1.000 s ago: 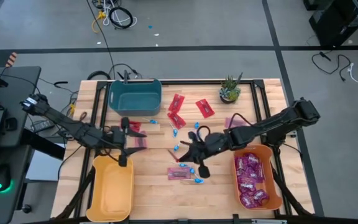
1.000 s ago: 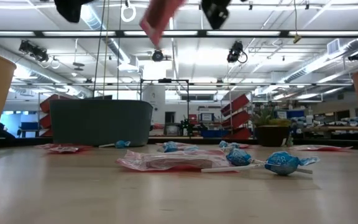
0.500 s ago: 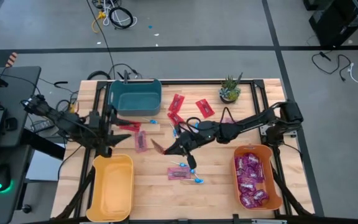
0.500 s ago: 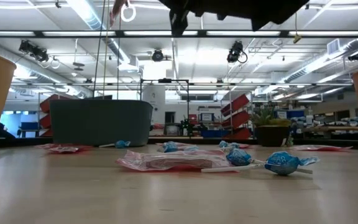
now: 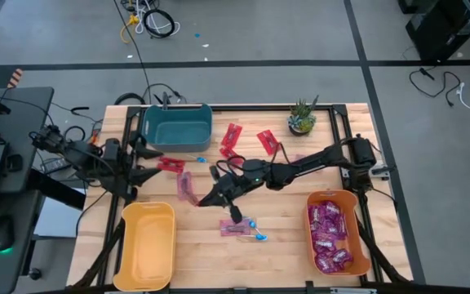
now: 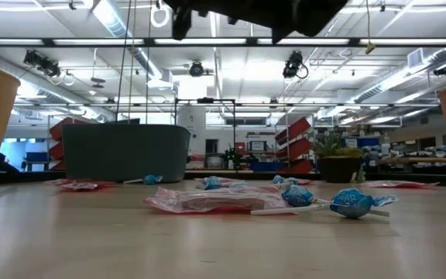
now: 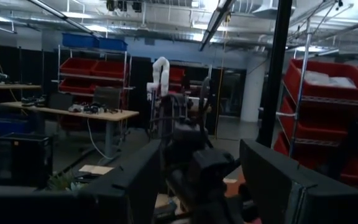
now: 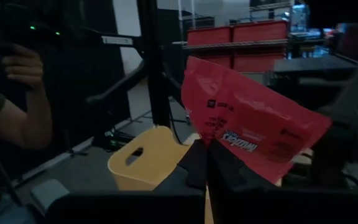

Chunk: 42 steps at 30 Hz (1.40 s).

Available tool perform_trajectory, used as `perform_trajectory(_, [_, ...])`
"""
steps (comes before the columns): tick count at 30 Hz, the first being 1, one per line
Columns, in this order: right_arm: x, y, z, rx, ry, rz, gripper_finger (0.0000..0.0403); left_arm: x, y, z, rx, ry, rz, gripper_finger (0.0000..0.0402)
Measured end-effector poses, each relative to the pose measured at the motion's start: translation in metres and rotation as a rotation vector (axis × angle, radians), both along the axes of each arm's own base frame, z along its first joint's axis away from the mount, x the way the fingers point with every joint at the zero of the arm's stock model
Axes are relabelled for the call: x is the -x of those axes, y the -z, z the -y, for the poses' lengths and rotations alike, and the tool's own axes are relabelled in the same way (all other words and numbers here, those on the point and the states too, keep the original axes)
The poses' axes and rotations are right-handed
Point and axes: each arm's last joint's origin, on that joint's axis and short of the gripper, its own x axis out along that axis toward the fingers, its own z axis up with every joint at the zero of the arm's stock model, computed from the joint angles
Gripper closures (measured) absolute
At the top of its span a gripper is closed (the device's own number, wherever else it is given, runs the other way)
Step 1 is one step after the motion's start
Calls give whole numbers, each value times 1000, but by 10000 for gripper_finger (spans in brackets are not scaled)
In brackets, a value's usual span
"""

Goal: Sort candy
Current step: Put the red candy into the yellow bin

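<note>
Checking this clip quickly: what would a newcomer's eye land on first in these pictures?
Probably the right gripper, reaching across mid-table, shut on a flat red packet held up in the air. Next, the orange bin at the table's right front, well stocked with purple-magenta packets, against the yellow bin at the left front. The open left gripper hovers beside the teal bin.

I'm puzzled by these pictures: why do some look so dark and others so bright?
Right wrist view: dim room, only the red packet in the right pincer shows clearly. Left wrist view: murky. Low view: ceiling lights glare, the teal bin reads nearly grey. High view: evenly lit.
</note>
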Motion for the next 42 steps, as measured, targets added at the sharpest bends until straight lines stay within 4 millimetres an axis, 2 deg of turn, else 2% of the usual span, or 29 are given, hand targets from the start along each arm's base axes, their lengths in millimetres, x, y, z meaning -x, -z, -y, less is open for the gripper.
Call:
perform_trajectory(8, [-28, 3, -5, -8, -81, 26, 403, 11, -8, -6, 49, 0, 87, 183])
perform_trajectory(17, [-55, 16, -10, -50, -139, 11, 403, 19, -11, -11, 70, 0, 123, 183])
perform_trajectory(24, [-78, 26, -13, -153, -192, -29, 403, 19, -10, -10, 60, -1, 113, 183])
perform_trajectory(29, [-93, 35, -16, -316, -238, -128, 403, 19, -10, -10, 60, -1, 113, 183])
perform_trajectory(35, [-101, 48, -13, -464, -238, -239, 403, 19, -10, -10, 59, -1, 114, 183])
perform_trajectory(42, [-102, 51, -12, -482, -196, -277, 403, 19, -10, -10, 58, -2, 113, 183])
